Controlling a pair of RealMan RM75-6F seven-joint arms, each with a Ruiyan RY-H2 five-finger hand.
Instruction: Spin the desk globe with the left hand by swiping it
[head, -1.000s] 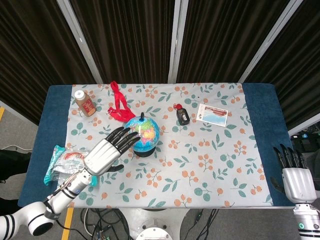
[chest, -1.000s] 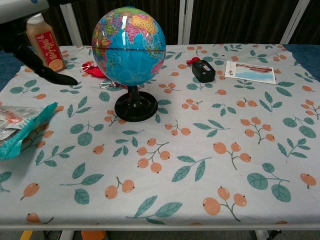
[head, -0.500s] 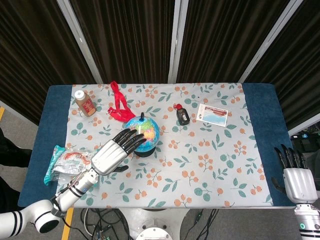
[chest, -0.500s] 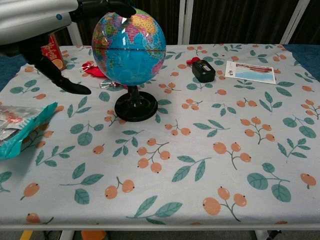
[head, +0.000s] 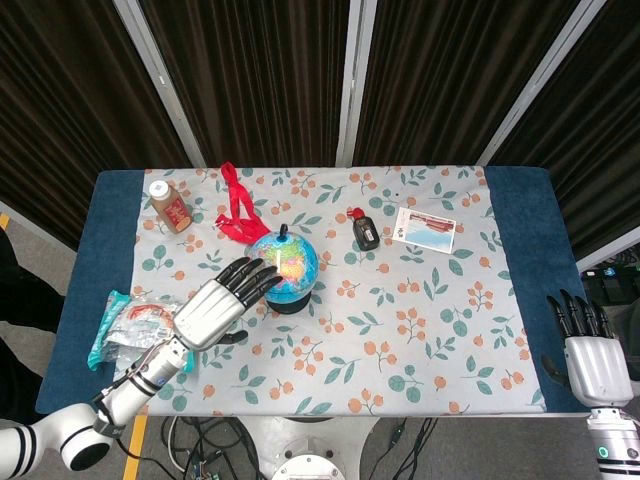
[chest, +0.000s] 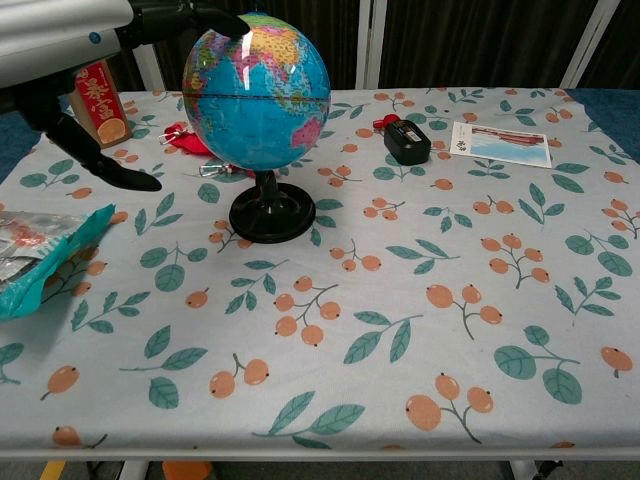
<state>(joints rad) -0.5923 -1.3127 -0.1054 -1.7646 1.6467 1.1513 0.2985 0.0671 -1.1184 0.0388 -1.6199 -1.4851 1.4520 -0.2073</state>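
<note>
Since half a second ago the desk globe (chest: 256, 88) has turned on its axis: in the chest view the yellow and pink landmasses sit further left across its upper face, and the left hand (head: 218, 302) has barely moved, its dark fingers (head: 252, 276) still reaching across the globe's upper left.

At the far left of the worktop (head: 420, 330), a teal snack packet (head: 122, 322) lies near the front edge, and a brown drink bottle (head: 169, 204) stands toward the back. The left hand is released, fingers spread and extended, holding nothing. A red lanyard (head: 234, 210) lies behind the globe. The globe stands upright left of centre on a round black base (chest: 272, 215), mostly blue ocean with a dark equator band, glossy with light reflections. To its right lie a small black device (chest: 407, 140) and a printed card (chest: 500, 143). The right hand (head: 590, 350) rests off the worktop's near-right corner, fingers straight and apart, empty.
</note>
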